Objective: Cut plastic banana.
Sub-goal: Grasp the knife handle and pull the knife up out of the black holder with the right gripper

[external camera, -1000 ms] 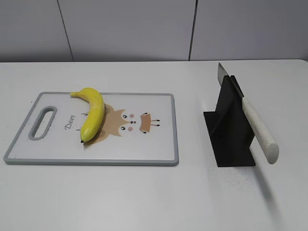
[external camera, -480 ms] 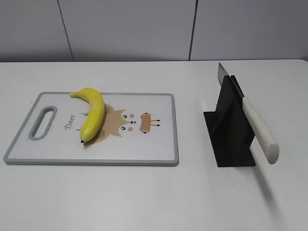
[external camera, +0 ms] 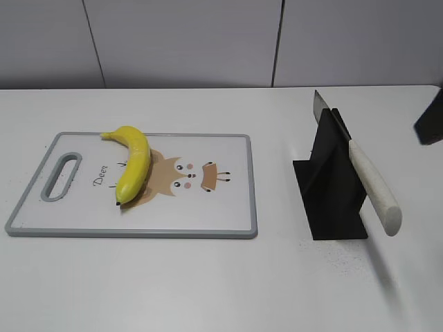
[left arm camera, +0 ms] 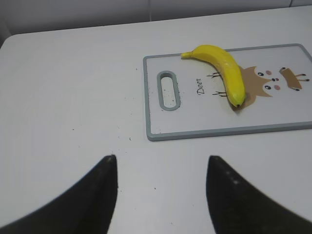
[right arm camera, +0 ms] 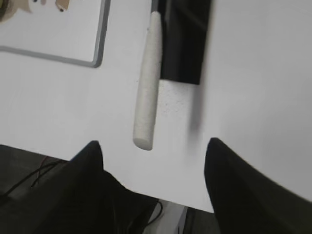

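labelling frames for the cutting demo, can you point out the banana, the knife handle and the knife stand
plastic banana (external camera: pixel 134 161): exterior view, middle of its yellow body.
knife handle (external camera: pixel 374 188): exterior view, midway along the pale speckled grip.
knife stand (external camera: pixel 335 207): exterior view, front face of the black holder.

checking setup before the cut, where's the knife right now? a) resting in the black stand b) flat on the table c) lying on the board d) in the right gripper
a: the knife sits slanted in the black stand, handle sticking out, with the right gripper open and apart from it.

I see the plastic banana (external camera: pixel 131 164) lying on the cutting board (external camera: pixel 208 214). A knife (external camera: pixel 363 176) leans in a black stand (external camera: pixel 331 197).
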### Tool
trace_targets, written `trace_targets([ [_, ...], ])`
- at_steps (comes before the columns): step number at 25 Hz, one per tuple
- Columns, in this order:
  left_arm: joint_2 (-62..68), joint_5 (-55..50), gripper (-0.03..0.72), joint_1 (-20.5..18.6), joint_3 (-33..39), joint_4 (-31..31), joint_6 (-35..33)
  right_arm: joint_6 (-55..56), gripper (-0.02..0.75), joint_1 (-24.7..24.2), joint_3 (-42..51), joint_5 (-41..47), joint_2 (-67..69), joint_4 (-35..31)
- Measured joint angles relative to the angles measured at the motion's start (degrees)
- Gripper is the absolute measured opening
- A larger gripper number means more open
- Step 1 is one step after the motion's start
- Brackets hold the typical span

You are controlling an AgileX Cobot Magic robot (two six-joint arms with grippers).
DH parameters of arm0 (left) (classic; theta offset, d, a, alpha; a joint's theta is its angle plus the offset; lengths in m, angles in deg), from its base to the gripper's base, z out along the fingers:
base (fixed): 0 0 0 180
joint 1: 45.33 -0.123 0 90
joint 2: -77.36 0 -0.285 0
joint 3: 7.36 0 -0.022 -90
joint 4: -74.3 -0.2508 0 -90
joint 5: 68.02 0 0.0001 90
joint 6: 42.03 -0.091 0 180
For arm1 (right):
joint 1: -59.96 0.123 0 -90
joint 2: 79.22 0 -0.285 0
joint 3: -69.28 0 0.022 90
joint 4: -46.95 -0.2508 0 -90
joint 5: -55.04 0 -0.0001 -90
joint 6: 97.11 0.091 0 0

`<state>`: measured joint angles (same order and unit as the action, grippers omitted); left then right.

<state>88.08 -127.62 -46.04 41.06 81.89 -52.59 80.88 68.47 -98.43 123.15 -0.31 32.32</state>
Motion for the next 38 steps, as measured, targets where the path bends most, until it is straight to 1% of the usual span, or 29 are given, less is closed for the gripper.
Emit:
trace_targets([
  [2,0.0,0.0,0.562,0.0,0.0,0.04,0.0,1.52,0.496,3.18,0.0,0.0,2.86,0.46],
  [5,0.0,0.0,0.562,0.0,0.0,0.04,0.0,4.5,0.492,7.55,0.0,0.05,6.97,3.5],
  [7,0.0,0.0,0.562,0.0,0.0,0.04,0.0,5.62,0.491,9.33,0.0,0.1,9.25,5.23],
  [10,0.0,0.0,0.562,0.0,0.0,0.04,0.0,6.24,0.489,10.91,0.0,-0.93,12.53,6.12],
  [15,0.0,0.0,0.562,0.0,0.0,0.04,0.0,7.1,0.485,11.23,0.0,-3.62,18.03,7.66],
  [21,0.0,0.0,0.555,0.0,0.0,0.04,0.0,7.9,0.485,11.23,-0.05,-4.5,23.46,8.97],
  [24,0.0,0.0,0.555,0.0,0.0,0.04,0.0,8.54,0.482,11.23,-0.05,-4.95,24.45,9.02],
  [30,0.0,0.0,0.546,0.0,0.0,0.04,0.0,9.88,0.439,11.23,-0.23,-5.42,24.85,9.07],
  [38,0.0,0.0,0.541,0.0,0.0,0.04,0.0,11.86,0.426,11.23,-0.3,-5.48,26.83,9.07],
])
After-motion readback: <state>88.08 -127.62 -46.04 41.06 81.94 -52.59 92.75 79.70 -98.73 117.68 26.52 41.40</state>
